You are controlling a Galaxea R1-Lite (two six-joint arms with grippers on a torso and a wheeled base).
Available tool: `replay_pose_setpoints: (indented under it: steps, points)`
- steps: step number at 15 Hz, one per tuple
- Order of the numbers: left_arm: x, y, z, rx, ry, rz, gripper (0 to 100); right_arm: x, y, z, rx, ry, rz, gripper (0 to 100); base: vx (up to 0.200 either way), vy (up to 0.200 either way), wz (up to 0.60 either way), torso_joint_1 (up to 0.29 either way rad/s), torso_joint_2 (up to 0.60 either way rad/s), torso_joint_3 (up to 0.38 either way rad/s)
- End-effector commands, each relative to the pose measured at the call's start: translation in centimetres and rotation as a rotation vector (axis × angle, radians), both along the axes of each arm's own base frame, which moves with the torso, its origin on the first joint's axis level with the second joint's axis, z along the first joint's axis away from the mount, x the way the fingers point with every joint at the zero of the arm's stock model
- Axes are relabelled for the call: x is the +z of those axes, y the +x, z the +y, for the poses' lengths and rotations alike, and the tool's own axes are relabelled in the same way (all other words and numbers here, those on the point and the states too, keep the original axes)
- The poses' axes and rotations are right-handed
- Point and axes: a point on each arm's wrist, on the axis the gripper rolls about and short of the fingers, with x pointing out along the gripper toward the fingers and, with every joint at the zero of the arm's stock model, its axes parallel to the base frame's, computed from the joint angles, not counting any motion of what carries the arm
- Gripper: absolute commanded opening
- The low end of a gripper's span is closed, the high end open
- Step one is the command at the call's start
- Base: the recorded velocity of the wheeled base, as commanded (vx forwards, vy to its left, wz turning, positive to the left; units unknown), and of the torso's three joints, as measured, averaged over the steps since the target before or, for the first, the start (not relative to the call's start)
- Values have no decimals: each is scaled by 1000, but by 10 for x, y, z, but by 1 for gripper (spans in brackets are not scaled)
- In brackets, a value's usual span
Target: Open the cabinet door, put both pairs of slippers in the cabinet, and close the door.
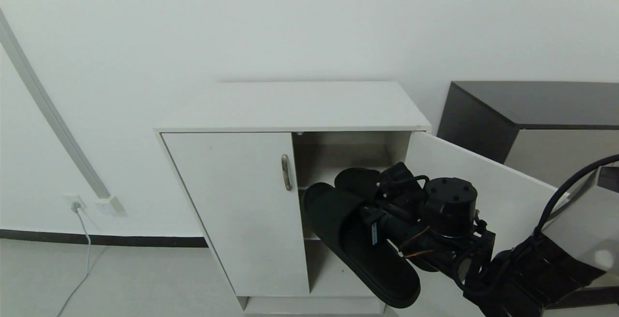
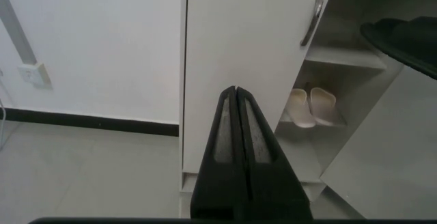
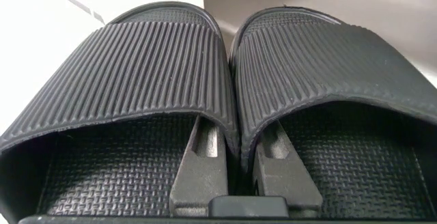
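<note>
The white cabinet (image 1: 290,109) stands against the wall with its right door (image 1: 483,186) swung open and its left door (image 1: 237,210) closed. My right gripper (image 3: 235,173) is shut on a pair of black slippers (image 1: 358,239), one finger inside each slipper, pinching their inner sides together. The pair hangs in front of the open compartment, toes toward the shelves. A pair of beige slippers (image 2: 311,106) lies on a lower shelf inside. My left gripper (image 2: 236,125) is shut and empty, low in front of the closed left door.
A dark cabinet (image 1: 532,114) stands to the right, behind the open door. A wall socket with a cable (image 1: 75,204) is low on the left wall. A metal handle (image 1: 286,172) sits on the closed door's edge.
</note>
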Motion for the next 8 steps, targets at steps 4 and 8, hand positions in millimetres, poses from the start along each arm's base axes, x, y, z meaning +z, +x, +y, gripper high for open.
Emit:
replay_pose_setpoints:
  steps: [4, 8]
  points:
    - [0, 0, 0, 1, 0, 0, 0, -5, 1, 1, 3, -19, 1, 0, 0, 0, 0, -170, 484, 324]
    - [0, 0, 0, 3, -3, 0, 0, -9, 1, 3, 8, -20, 0, 0, 0, 0, 0, -138, 467, 337]
